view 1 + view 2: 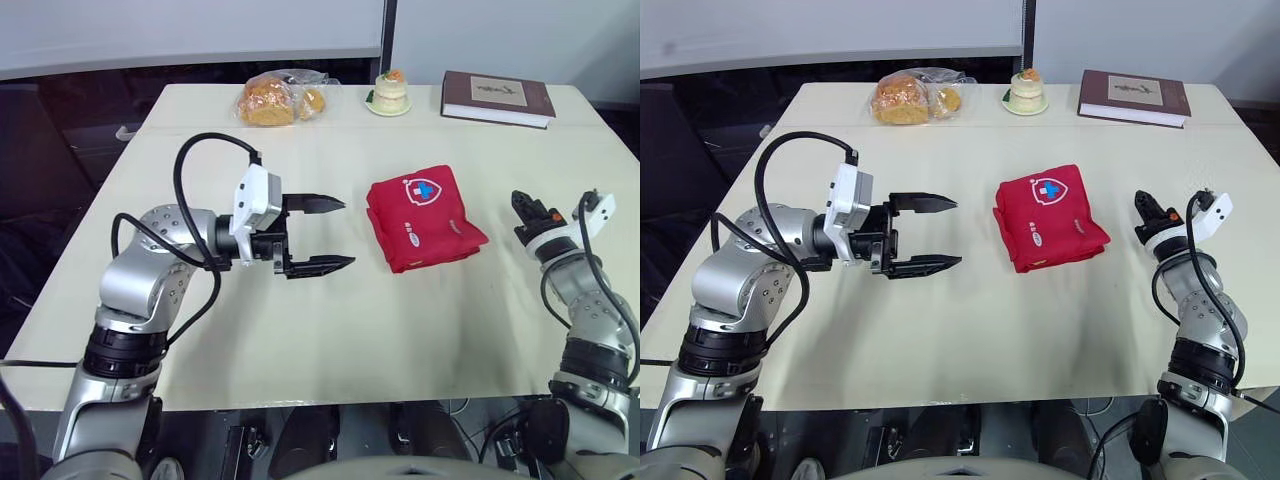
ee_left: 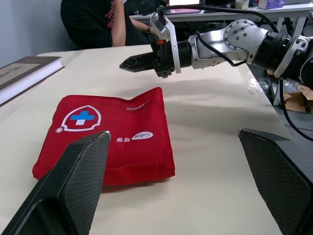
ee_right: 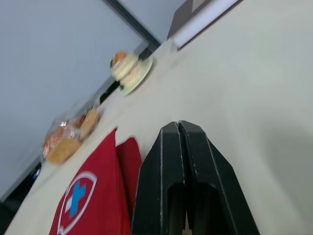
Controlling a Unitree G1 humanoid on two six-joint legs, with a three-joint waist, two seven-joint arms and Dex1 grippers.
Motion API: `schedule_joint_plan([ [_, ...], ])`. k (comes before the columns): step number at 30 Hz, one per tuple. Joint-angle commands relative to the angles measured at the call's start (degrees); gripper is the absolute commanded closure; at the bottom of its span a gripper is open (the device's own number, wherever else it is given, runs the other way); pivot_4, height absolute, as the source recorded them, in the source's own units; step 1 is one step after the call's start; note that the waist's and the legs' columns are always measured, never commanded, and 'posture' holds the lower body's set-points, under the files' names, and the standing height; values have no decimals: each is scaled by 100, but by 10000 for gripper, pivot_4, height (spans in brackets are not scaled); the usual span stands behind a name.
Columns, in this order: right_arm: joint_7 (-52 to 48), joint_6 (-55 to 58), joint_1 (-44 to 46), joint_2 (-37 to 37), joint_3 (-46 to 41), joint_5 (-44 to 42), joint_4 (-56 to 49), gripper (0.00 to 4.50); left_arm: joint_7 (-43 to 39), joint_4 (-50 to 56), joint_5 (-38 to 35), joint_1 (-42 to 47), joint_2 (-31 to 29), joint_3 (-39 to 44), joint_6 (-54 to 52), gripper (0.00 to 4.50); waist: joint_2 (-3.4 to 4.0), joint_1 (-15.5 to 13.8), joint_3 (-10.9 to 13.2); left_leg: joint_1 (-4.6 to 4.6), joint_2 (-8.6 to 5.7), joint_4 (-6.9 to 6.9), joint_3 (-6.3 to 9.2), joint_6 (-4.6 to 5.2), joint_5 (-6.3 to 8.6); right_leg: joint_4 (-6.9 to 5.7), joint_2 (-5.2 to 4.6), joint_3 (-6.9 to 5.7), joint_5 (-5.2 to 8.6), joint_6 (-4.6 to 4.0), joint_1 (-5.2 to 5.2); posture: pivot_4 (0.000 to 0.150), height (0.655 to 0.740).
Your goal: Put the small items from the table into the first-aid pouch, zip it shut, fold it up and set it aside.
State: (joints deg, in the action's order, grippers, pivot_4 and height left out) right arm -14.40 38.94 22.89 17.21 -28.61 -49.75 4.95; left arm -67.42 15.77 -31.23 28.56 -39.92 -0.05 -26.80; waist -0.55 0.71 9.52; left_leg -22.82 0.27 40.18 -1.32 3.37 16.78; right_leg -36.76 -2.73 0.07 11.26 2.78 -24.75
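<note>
The red first-aid pouch (image 1: 424, 222) is seen folded and lying flat on the tabletop (image 1: 400, 330), between the two arms. The left jaws are held wide apart and empty, pointed at the pouch from nearby. The right jaws are pressed together, clear of the pouch.

The first-aid pouch (image 1: 424, 217) is matt cloth, and the table (image 1: 400, 330) under it is smooth and matt. The left gripper (image 1: 348, 233) has finely textured matt fingers (image 2: 80, 181); the bread bag (image 1: 280, 98) is glossy clear plastic.
</note>
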Motion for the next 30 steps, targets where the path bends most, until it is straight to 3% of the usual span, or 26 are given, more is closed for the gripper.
schedule_joint_plan([
  [1, -599, 591, -195, 403, 247, -289, -401, 39723, -34, 39, -26, 91, -77, 80, 121, 0, 1, 0, 1, -1, 0, 0, -1, 0, 0, 0, -1, 1, 0, 0, 0, 1500, 7289],
  [3, -845, 895, -240, 679, 459, -284, -437, 32815, -34, 31, -39, 110, -75, 81, 121, 0, 1, 3, 1, -1, 0, 0, -3, 0, 0, 2, -2, 3, 0, 0, 0, 1500, 7289],
  [6, -1076, 1311, -235, 967, 751, -240, -363, 17431, -34, 28, -62, 143, -57, 81, 117, 0, 2, 5, 2, 2, -1, 0, -8, 1, 0, 2, -1, 8, 0, 0, 0, 1500, 7289],
  [10, -1384, 1750, -140, 1136, 1064, -232, -185, 448, -16, 46, -91, 166, -47, 102, 102, 0, 2, 5, 2, 1, 0, -1, -5, 1, 0, 2, 1, 5, 0, 0, 0, 1500, 7289],
  [16, -1630, 1947, -22, 1295, 1526, 142, 82, 448, 58, 116, -97, 89, -61, 140, 105, 0, 1, 2, 1, 1, -1, 0, -7, 1, 0, 3, 1, 8, 0, 1, 0, 1500, 7289],
  [19, -1583, 1888, 83, 1179, 1416, 197, 287, 8669, 100, 143, -99, 50, -63, 154, 104, 0, 1, 1, 1, 1, -1, 0, -7, 1, 0, 3, 1, 7, 0, 1, 0, 1500, 7289],
  [21, -1568, 1904, 143, 1096, 1265, 136, 353, 19631, 125, 155, -100, 24, -67, 163, 104, 0, 1, 5, 2, 1, 0, 0, -6, 1, 0, 3, 1, 7, 0, 1, 0, 1500, 7289],
  [26, -1404, 1808, 245, 866, 934, 77, 447, 42223, 156, 163, -107, -4, -72, 156, 119, 0, 1, 11, 1, 2, 2, 0, -6, 1, 0, 2, 3, 7, 0, 1, 0, 1500, 7289],
  [27, -1282, 1695, 311, 772, 802, 81, 506, 44782, 160, 158, -110, 3, -69, 155, 118, 0, 1, 11, 1, 2, 2, 0, -6, 1, 0, 2, 3, 7, 0, 1, 0, 1500, 7289],
  [30, -747, 1014, 675, 487, 337, 240, 878, 44782, 162, 92, -102, 68, -47, 138, 134, 0, 1, 9, 2, 2, 1, 0, -8, 1, 0, 2, 3, 8, -1, 1, 0, 1500, 7289],
])
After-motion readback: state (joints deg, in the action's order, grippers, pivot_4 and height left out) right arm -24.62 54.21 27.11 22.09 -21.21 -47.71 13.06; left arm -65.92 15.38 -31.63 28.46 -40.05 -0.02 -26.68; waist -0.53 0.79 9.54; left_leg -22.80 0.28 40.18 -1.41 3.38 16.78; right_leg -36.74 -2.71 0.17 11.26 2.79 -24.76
